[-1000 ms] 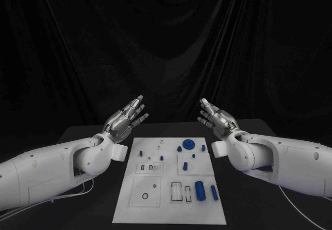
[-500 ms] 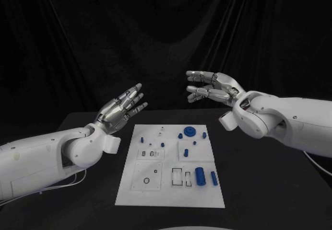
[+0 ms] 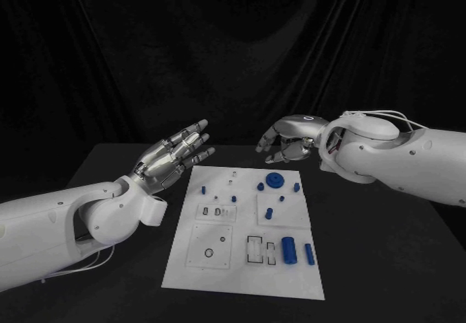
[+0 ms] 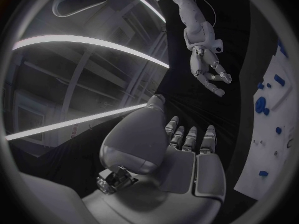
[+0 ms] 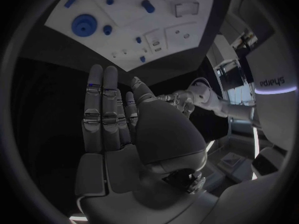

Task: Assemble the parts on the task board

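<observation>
From the head view, the left hand point(image 3: 175, 156) hangs above the surface point(image 3: 116, 175), just off the board's point(image 3: 228, 269) far-left corner, fingers stretched out and apart, holding nothing. The right hand point(image 3: 288, 139) hovers over the board's far end, palm down, fingers loosely bent with gaps between them and nothing in them. Just below and ahead of its fingertips sits the round blue wheel point(image 3: 275, 180); smaller blue pegs lie beyond it, and the blue cylinder point(image 3: 289, 250) and blue bar point(image 3: 309, 253) rest well away, at the board's near end.

In the left wrist view, the left hand point(image 4: 190, 149) is flat and empty, the board point(image 4: 274, 134) lies off to the side of its fingers, and the right hand point(image 4: 212, 72) hangs in the air ahead.

In the right wrist view, the right hand point(image 5: 115, 119) points straight at the board point(image 5: 162, 15), with the wheel point(image 5: 82, 25) just beyond the fingertips.

The likely risk: the parts are small and closely set, so a descending hand with spread fingers could knock neighbouring pegs over or shift the unheld board.
</observation>
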Robot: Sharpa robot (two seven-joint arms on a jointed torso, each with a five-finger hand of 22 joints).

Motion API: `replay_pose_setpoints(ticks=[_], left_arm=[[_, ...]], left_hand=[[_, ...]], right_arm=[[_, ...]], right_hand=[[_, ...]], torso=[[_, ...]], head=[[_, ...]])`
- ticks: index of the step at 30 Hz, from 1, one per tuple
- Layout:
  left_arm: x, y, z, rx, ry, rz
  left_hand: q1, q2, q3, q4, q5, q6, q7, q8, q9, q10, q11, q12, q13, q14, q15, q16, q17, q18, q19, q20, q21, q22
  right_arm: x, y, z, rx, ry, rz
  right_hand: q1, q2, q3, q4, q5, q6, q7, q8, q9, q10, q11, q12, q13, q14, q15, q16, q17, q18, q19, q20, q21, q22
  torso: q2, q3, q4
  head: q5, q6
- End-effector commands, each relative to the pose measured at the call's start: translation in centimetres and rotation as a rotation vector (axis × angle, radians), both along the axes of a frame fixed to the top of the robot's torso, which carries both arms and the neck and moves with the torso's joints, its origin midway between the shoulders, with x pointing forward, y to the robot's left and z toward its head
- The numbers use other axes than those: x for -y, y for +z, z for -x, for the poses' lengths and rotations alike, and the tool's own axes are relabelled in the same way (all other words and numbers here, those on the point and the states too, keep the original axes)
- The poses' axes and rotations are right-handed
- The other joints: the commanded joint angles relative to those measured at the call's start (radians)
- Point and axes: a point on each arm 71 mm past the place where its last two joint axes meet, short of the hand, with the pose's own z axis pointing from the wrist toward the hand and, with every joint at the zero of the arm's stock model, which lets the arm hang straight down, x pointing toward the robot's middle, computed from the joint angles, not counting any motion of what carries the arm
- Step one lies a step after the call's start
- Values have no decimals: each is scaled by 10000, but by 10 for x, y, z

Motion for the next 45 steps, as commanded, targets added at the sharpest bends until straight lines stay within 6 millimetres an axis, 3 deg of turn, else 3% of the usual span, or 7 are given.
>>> replay_pose_setpoints(ticks=[1,4,7,12,26,29,45], left_arm=[[2,4,1,261,-189,82],[0,4,0,301,-144,89],[-1,4,-1,317,-126,88],[-1,4,-3,325,-157,100],[-1,3,-6,295,-418,189],[-1,3,-7,322,-398,202],[-3,1,-11,325,-427,199]], left_hand=[[116,7,72,-11,86,34,84,60,9,7,57,70,17,22,-114,-36,-15,162,-30,-73,-16,-21],[136,4,90,-16,132,47,86,62,11,9,62,78,19,22,-126,-36,-15,164,-30,-101,-16,-21],[147,2,100,-18,166,56,96,64,12,10,55,83,20,22,-122,-36,-15,166,-25,-113,-13,-18],[166,7,120,-23,205,50,99,63,11,6,48,79,18,22,-102,-36,-15,170,-18,-124,-6,-13],[290,70,271,-71,309,220,182,105,35,-13,47,72,13,28,29,-16,-6,181,28,-81,30,13],[327,77,312,-96,346,270,219,120,42,-11,89,86,17,24,-32,-30,-12,178,22,-94,24,9],[369,98,376,-122,388,318,250,135,48,-9,130,104,21,22,-119,-36,-15,177,23,-129,25,9]], right_arm=[[-1,0,-1,2083,19,2753],[-1,-3,-1,2390,79,3075],[-1,-6,-1,2527,87,3191],[0,-13,0,2557,152,3249],[0,-46,1,2009,404,3361],[1,-52,1,1920,443,3359],[8,-80,-5,1726,625,3148]], right_hand=[[-190,-182,558,1,92,424,51,-135,228,417,-82,-516,3,94,-185,1464,1184,-12,508,-217,474,356],[-515,-498,997,24,-60,410,17,-444,379,617,-199,-889,33,53,-269,3260,2566,3,739,-343,1040,829],[-746,-668,1259,119,-174,405,82,-606,467,832,-254,-1014,63,667,-539,6436,5736,4,1072,-486,1777,1379],[-953,-847,1396,210,-345,338,134,-759,503,1023,-282,-1096,89,818,-583,7645,6960,-4,1042,-544,2441,1936],[-903,-1054,1554,69,-300,85,82,-1008,504,248,-247,-1561,52,482,-523,7445,6731,-10,299,-487,3000,2615],[-698,-1049,1670,-121,-89,-376,158,-1073,387,69,-218,-1618,67,399,-499,7381,6665,-4,98,-457,3147,2816],[-535,-1002,2119,-545,667,93,270,-833,474,240,-176,-1392,186,293,-473,7306,6583,11,-384,-424,3622,3444]], torso=[[331,-85,200],[438,-126,276],[506,-149,321],[618,-195,428],[755,-285,553],[732,-291,542],[696,-309,499]], head=[[-83,90],[-153,121],[-191,117],[-329,133],[-499,153],[-502,79],[-381,-170]])
